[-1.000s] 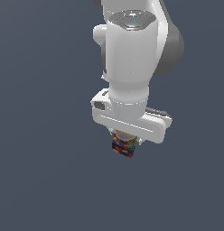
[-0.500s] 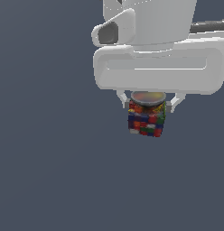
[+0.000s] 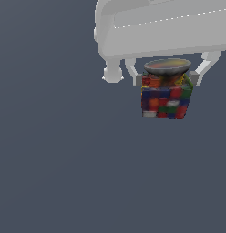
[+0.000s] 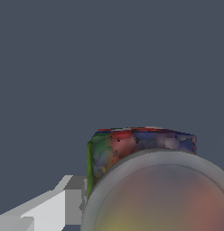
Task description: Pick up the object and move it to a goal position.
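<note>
The object [image 3: 165, 95] is a small cube of red, blue, green, yellow and white squares with a greyish bowl-like top [image 3: 167, 66]. In the exterior view it hangs between the two white fingers [image 3: 132, 73] of my gripper [image 3: 166, 78], which is shut on its upper sides. The white hand body fills the top of that view. The cube is held up with nothing under it. In the wrist view the bowl top [image 4: 159, 194] looms large, the cube's coloured side [image 4: 118, 149] shows behind it, and one finger [image 4: 55, 207] presses its side.
A plain dark grey background surrounds the gripper in both views. A white rounded knob [image 3: 112, 73] of the hand hangs toward the exterior view's left of the cube.
The gripper with the cube has come much closer to the exterior camera and shifted toward that view's right. The cube stays gripped throughout.
</note>
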Robot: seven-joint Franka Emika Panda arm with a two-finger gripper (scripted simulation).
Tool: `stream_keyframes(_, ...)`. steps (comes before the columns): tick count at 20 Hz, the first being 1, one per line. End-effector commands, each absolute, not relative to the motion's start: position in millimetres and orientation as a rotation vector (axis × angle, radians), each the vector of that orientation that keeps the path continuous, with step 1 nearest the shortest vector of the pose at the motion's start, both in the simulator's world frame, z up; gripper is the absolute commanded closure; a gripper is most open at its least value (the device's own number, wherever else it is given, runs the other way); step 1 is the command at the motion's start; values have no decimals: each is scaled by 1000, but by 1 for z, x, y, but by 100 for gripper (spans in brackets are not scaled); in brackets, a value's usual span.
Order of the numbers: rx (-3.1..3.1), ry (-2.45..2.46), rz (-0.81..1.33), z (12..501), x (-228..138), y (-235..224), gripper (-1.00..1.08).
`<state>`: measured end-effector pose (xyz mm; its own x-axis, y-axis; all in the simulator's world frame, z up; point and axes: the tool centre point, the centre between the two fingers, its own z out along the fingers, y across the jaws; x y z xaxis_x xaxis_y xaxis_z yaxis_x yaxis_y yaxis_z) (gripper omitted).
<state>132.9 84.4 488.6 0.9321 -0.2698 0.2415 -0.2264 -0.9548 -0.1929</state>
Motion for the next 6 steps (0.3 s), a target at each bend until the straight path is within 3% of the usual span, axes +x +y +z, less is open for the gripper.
stream_keyframes(1,-2924,368,-411,498,133,86,108)
stream_keyframes(6,-2922,363,-414,502,133,86,108)
